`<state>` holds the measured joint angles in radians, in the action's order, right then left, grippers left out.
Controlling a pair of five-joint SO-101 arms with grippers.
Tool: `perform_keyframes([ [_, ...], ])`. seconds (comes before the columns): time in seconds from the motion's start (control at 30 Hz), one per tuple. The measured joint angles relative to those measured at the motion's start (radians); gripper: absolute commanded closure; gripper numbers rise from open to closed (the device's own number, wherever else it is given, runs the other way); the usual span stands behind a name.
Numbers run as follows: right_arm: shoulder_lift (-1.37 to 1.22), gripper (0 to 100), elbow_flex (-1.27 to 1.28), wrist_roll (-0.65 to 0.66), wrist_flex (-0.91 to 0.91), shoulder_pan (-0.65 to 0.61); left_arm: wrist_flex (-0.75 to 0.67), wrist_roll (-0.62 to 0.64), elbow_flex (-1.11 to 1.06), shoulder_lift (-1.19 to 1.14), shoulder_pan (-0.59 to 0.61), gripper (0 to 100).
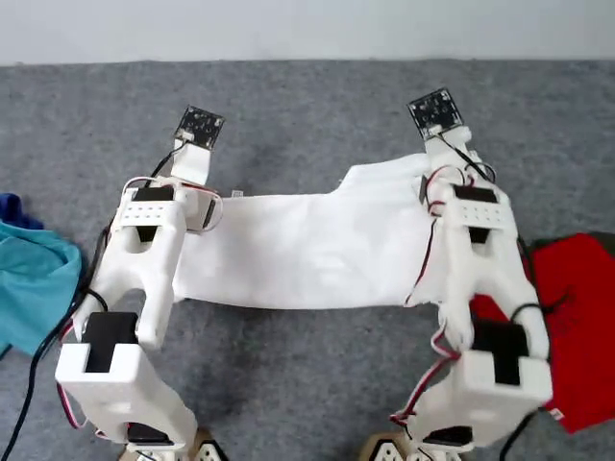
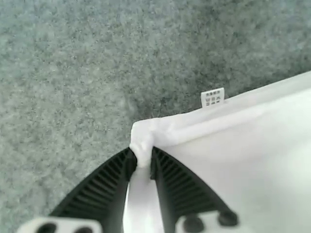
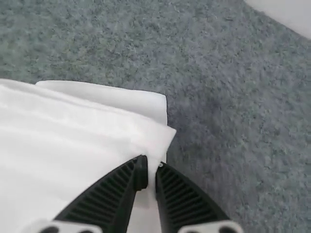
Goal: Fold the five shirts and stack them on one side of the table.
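A white shirt (image 1: 298,252) lies stretched across the middle of the grey table between the two arms. My left gripper (image 2: 141,162) is shut on the shirt's left corner (image 2: 144,141), the cloth bunched between the black ribbed fingers (image 2: 108,180); a small tag (image 2: 212,97) sticks out of the hem nearby. My right gripper (image 3: 148,175) is shut on the folded right edge of the white shirt (image 3: 73,150). In the high view the left arm (image 1: 144,254) stands at the shirt's left end and the right arm (image 1: 476,250) at its right end.
A teal shirt (image 1: 34,279) with a bit of dark blue cloth (image 1: 14,209) lies at the table's left edge. A red shirt (image 1: 577,307) lies at the right edge beside the right arm. Bare grey carpet (image 1: 307,106) stretches behind the white shirt.
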<state>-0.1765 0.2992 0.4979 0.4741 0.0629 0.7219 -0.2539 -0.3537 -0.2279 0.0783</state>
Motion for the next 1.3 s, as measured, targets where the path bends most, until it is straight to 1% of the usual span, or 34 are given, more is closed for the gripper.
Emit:
perform_keyframes([
  [0.2,-0.132,98.8,-0.153,0.000,0.064,0.000,0.005,0.000,0.008,0.000,0.000,98],
  [0.33,-0.199,98.8,-0.230,0.000,0.075,0.000,0.098,0.003,0.086,0.000,-0.009,98],
  [0.43,-0.238,98.8,-0.267,0.000,0.075,0.000,0.132,0.003,0.140,-0.005,-0.018,98],
  [0.63,-0.276,98.8,-0.298,0.000,0.075,0.000,0.150,0.003,0.196,-0.132,-0.018,98],
  [0.9,-0.276,98.1,-0.299,0.000,0.075,0.000,0.269,0.003,0.367,-0.278,-0.018,98],
  [0.97,-0.276,95.0,-0.299,0.000,0.075,0.000,0.273,0.003,0.387,-0.293,-0.018,98],
  [1.1,-0.276,82.4,-0.299,0.000,0.075,0.000,0.278,0.003,0.416,-0.308,-0.018,90],
  [1.17,-0.276,80.2,-0.299,0.000,0.075,0.002,0.278,0.003,0.423,-0.311,-0.017,88],
  [1.3,-0.276,77.3,-0.299,0.000,0.075,0.003,0.278,0.003,0.428,-0.313,-0.017,88],
])
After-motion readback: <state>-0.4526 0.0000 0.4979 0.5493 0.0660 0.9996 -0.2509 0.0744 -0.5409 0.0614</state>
